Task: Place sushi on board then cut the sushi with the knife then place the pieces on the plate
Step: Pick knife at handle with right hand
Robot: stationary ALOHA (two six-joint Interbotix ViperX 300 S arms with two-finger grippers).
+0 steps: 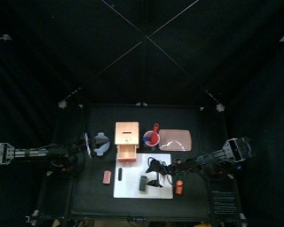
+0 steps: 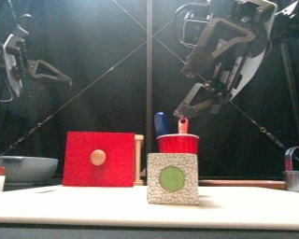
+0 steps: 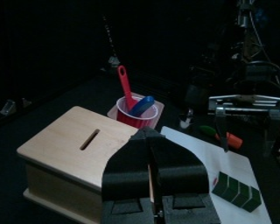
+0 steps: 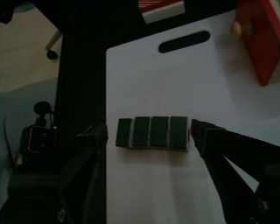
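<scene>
The dark green sushi roll (image 4: 154,133) lies whole on the white cutting board (image 4: 166,79), and its white end with a green oval (image 2: 172,179) faces the front. My right gripper (image 4: 152,144) hangs open high above it, one jaw to each side of the roll and not touching it. The red cup (image 1: 154,135) behind the board holds a blue knife (image 3: 146,102) and a red knife (image 3: 125,86). At the back right lies the pink plate (image 1: 183,140). My left gripper (image 3: 154,166) is shut on nothing and hovers to the left of the wooden box (image 3: 78,144).
The box's red drawer front (image 2: 100,159) faces forward. A blue-grey bowl (image 2: 25,168) sits left of the box. An orange toy (image 1: 179,186) lies right of the board and a small red thing (image 1: 106,176) lies to its left.
</scene>
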